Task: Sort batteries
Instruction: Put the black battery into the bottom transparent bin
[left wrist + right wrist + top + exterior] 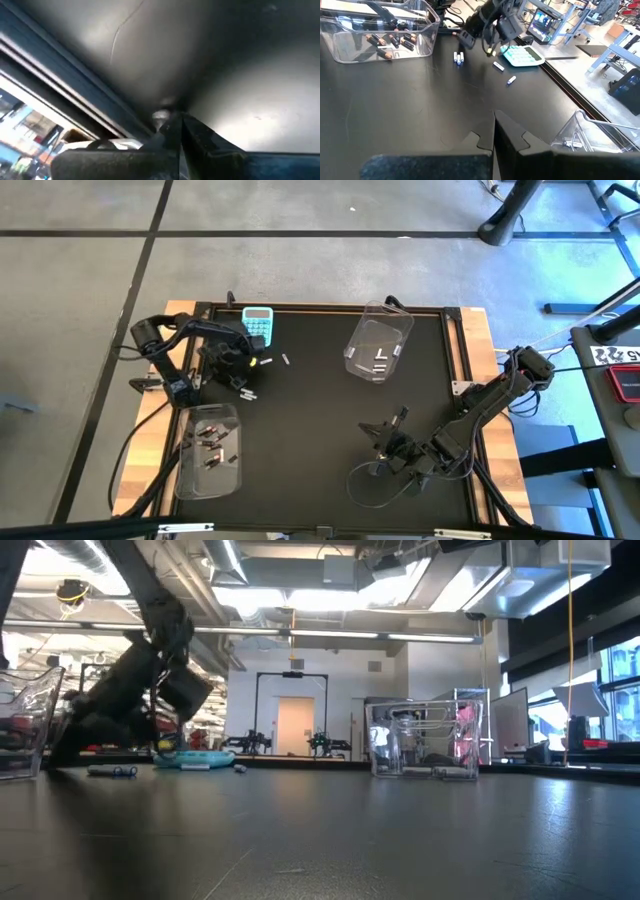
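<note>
Several silvery-white batteries lie loose on the black mat: a group of three and two single ones [498, 65], [511, 79], next to the light-blue calculator [258, 323]. My left gripper [243, 372] hangs shut, slanting down just above the mat among them. The rounded end of a silvery battery [160, 116] shows right at its fingertips. Dark and red batteries [390, 40] lie in the near-left clear bin [208, 448]. Silvery ones [381, 360] lie in the far clear bin [378, 345]. My right gripper [495, 117] waits shut and empty over the near right of the mat. My left gripper's shut fingertips [172, 125] come slanting down from the table's left side and stand right at the end of a silvery battery [160, 116] on the mat. I cannot tell whether they touch it.
The mat's raised edge rail [75, 90] runs close behind my left gripper. The middle of the mat [310, 430] between the two arms is bare. Cables [370, 480] trail near the right arm at the near edge.
</note>
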`<state>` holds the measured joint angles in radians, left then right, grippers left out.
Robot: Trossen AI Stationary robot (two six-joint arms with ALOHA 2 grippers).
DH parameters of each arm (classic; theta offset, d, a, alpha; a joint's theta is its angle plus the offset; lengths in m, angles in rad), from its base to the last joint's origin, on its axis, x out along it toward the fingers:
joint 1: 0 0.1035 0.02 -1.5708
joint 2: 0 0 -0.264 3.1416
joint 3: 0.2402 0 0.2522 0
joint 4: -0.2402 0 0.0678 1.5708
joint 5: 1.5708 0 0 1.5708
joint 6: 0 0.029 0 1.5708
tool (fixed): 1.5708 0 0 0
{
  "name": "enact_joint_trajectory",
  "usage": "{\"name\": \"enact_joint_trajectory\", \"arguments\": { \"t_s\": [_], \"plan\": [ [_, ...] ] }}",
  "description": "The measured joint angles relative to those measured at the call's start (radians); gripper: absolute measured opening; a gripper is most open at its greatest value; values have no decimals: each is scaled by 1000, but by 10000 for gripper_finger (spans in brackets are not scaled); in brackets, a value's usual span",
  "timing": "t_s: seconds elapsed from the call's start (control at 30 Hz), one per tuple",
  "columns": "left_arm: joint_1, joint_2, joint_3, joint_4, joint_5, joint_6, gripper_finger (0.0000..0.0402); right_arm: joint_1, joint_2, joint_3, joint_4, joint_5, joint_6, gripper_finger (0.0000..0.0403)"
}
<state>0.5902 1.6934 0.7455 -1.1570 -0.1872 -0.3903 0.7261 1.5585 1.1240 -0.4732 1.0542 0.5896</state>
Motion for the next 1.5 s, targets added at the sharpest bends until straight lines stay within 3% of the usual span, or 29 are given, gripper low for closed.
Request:
{"name": "enact_joint_trajectory", "arguments": {
  "t_s": [0.27,0.47,0.6,0.83,1.07,1.3,1.5],
  "plan": [
    [-70,-112,90,-5,1,-7,0,0,0,0,-1,0,0,7],
    [-82,-200,78,-91,17,3,7,0,0,0,-1,0,0,7],
    [-82,-265,34,-58,115,5,44,0,0,0,0,0,0,7],
    [-99,-324,-84,143,260,5,143,0,0,0,0,0,0,7],
    [-145,-326,-146,264,260,16,189,0,0,0,0,0,-16,7],
    [-159,-326,-148,270,237,33,186,0,0,0,0,0,-19,7],
    [-158,-358,-104,296,150,27,178,0,0,0,0,0,-19,7]
  ]
}}
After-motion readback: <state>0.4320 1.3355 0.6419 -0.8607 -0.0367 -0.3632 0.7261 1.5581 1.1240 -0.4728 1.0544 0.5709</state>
